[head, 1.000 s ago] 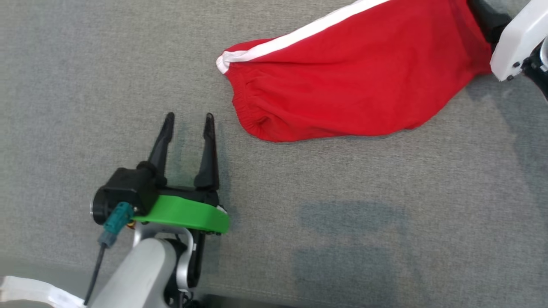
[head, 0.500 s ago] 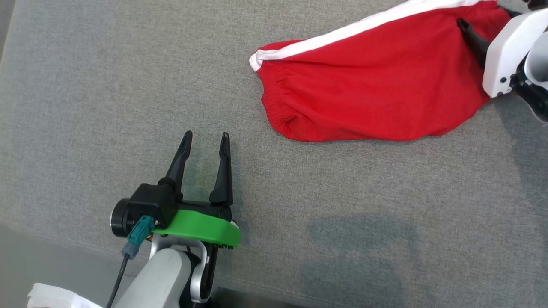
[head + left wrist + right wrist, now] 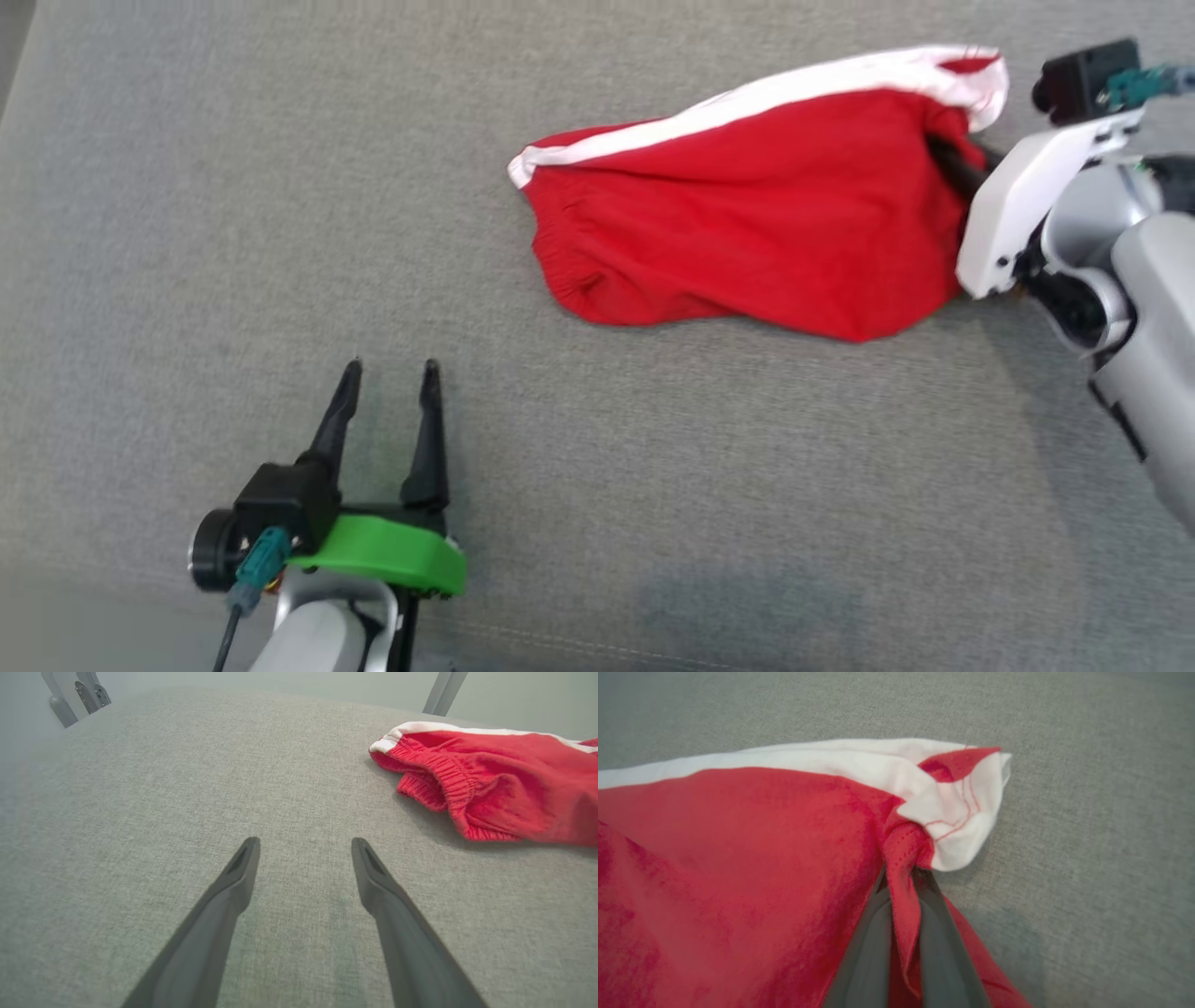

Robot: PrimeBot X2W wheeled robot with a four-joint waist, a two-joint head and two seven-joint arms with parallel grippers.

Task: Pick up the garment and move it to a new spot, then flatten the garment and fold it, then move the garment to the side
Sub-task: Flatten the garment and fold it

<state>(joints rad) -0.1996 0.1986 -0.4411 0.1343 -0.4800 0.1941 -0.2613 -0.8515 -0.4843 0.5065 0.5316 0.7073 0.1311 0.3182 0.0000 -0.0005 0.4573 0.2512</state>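
On my head feed the red garment [image 3: 747, 243] lies on the grey fabric surface [image 3: 233, 187] toward the upper right. Its white stripe [image 3: 747, 93] runs along the far edge and its gathered waistband [image 3: 560, 271] points toward my left side. My right gripper [image 3: 903, 882] is clenched on the garment's right end. In the right wrist feed a twist of red cloth is pinched between the two dark fingers [image 3: 868, 952], and a white hem corner [image 3: 962, 816] bunches up just beyond the tips. My left gripper [image 3: 392, 369] sits at the lower left, well apart from the garment, fingers spread with nothing between them. The left wrist feed shows them over bare grey fabric, the waistband off to the upper right. I cannot tell whether those tips touch the surface.
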